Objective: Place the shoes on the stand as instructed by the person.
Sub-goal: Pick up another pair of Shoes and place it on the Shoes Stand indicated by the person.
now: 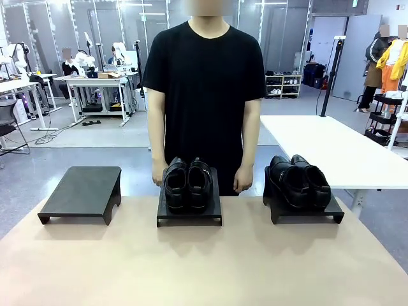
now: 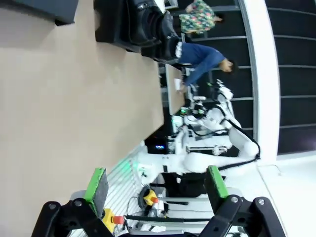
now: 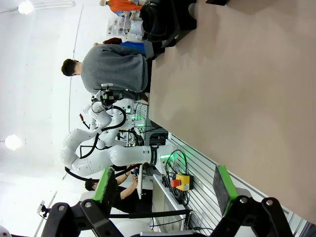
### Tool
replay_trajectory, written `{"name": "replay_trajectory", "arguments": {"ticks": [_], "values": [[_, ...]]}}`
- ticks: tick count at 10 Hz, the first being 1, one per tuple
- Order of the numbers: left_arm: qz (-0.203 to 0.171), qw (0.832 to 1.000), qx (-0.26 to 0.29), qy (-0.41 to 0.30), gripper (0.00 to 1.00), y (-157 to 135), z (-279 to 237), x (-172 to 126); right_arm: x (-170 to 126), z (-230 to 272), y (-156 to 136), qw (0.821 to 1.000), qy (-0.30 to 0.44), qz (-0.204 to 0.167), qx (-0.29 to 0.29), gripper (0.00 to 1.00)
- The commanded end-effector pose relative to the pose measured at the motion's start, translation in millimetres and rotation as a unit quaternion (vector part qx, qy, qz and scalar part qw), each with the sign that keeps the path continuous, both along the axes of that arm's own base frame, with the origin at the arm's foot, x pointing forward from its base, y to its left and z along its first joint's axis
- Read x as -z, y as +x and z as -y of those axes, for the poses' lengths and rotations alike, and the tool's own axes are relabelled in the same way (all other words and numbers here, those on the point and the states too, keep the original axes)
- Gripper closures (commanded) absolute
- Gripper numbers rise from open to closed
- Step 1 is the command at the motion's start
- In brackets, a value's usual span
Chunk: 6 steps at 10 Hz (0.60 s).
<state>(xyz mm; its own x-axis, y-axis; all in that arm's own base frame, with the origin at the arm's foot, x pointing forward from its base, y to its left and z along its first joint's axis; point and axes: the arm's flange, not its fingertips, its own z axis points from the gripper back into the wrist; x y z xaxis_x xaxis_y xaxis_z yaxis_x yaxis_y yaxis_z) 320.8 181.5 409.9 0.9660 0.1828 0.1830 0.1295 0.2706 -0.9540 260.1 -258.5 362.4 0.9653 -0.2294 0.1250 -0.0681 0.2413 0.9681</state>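
One pair of glossy black shoes (image 1: 187,183) sits on the middle black stand (image 1: 189,215). A second pair (image 1: 298,180) rests on the right stand (image 1: 305,214), and the left stand (image 1: 83,190) is bare. The person (image 1: 204,89) stands behind the middle stand with both hands hanging at the far table edge. My left gripper (image 2: 157,183) hovers open above the table, nothing between its green pads. My right gripper (image 3: 165,182) is open too, with nothing in it. Each wrist view shows black shoes (image 2: 148,24) (image 3: 160,19) on a stand far off at its top edge.
The tan tabletop (image 1: 204,268) stretches in front of the three stands. A white table (image 1: 338,150) stands beyond the right corner. A white robot arm (image 2: 217,153) (image 3: 98,153) and a red emergency button (image 3: 174,182) lie off the table's edge.
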Motion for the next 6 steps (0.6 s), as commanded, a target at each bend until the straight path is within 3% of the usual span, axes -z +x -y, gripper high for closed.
{"name": "replay_trajectory", "arguments": {"ticks": [1, 3, 5, 6], "values": [[0.0, 0.998, 0.03, -0.053, 0.0, 8.6, -23.1, 23.6, -3.5, -0.1, -2.4, 1.0, -0.002, -0.004, -0.002, 0.0], [-0.02, 0.998, 0.019, -0.056, 0.0, 6.4, -25.5, 46.7, -3.5, -0.1, -2.4, 1.0, -0.002, -0.004, -0.002, 0.0], [-0.022, 0.998, 0.02, -0.055, 0.0, 8.4, -22.4, 48.7, -3.5, -0.1, -2.4, 1.0, -0.002, -0.004, -0.002, 0.0], [-0.02, 0.998, -0.005, -0.057, 0.0, 17.0, -20.3, 45.4, -3.5, -0.1, -2.4, 1.0, -0.002, -0.004, -0.002, 0.0]]}}
